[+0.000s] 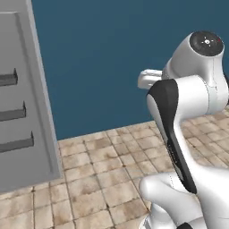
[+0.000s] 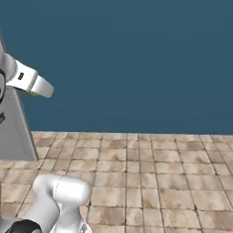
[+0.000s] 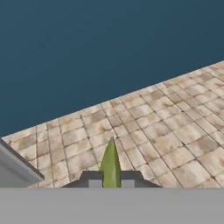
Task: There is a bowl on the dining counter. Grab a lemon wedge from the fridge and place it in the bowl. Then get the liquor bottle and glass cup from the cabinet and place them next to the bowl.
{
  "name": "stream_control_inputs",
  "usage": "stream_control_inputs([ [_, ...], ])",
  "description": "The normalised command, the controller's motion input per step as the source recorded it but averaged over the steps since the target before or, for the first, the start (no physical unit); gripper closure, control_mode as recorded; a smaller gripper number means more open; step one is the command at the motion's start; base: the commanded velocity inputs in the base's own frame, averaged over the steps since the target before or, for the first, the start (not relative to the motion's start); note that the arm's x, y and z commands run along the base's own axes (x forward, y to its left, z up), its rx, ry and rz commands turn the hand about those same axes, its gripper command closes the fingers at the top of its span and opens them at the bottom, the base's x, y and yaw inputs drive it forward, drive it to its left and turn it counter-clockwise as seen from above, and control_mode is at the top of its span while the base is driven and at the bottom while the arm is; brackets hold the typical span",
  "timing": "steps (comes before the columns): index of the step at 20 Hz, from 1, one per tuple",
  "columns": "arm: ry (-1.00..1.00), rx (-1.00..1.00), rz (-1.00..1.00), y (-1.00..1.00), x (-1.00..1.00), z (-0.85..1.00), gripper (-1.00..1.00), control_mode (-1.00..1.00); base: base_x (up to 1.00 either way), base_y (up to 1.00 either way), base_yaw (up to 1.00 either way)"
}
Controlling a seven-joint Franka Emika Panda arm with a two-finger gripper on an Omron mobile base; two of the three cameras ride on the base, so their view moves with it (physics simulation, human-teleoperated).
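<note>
Far left in the left base view: grey fridge (image 1: 24,103) door w/ dark shelf rails, open, standing on the tan tiled floor (image 1: 103,174). Behind it a plain dark-blue wall (image 1: 103,58) runs across the whole rm. To the right, my arm up over the tiles. My gripper (image 3: 111,180) is clamped tight on the lemon wedge (image 3: 110,164), yellow-green tip poking up between the fingertips (image 3: 94,179), above bare floor.

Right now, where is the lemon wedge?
In the hand view, the lemon wedge is pinched in the gripper, bottom centre, above the tiled floor.
</note>
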Motion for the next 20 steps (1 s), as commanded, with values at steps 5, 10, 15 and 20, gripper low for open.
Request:
stream_control_inputs([
  [5, 0.00, 0.00, 0.00, 0.00, 0.00, 0.00, 1.00, 1.00, -0.10, 0.00, -0.96],
  [10, 0.00, 0.00, 0.00, 0.00, 0.00, 0.00, 1.00, 1.00, -0.08, 0.00, -0.95],
  [15, 0.00, 0.00, 0.00, 0.00, 0.00, 0.00, 1.00, 1.00, -0.03, 0.00, -0.95],
  [20, 0.00, 0.00, 0.00, 0.00, 0.00, 0.00, 1.00, 1.00, -0.01, 0.00, -0.93],
])
